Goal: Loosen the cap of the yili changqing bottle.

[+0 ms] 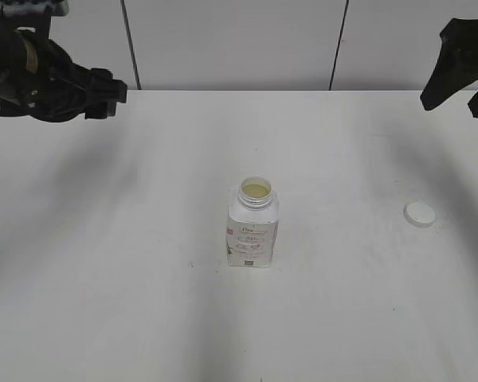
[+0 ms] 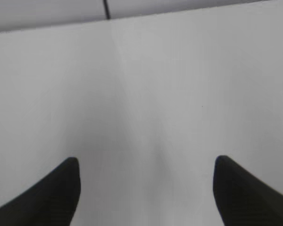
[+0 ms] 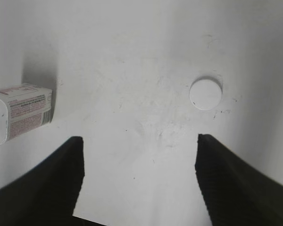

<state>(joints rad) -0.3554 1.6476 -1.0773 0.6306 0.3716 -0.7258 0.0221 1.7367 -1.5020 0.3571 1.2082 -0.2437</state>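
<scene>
The yili changqing bottle [image 1: 253, 227] stands upright in the middle of the white table with its neck open and pale liquid showing inside. Its side also shows at the left edge of the right wrist view [image 3: 20, 111]. The white cap [image 1: 420, 214] lies flat on the table to the bottle's right, apart from it, and shows in the right wrist view [image 3: 205, 93]. My left gripper [image 2: 146, 165] is open and empty, raised at the far left [image 1: 103, 94]. My right gripper [image 3: 139, 143] is open and empty, raised at the far right [image 1: 454, 68].
The table [image 1: 143, 278] is white with faint scuffs. A white panelled wall [image 1: 231, 40] runs along its back edge.
</scene>
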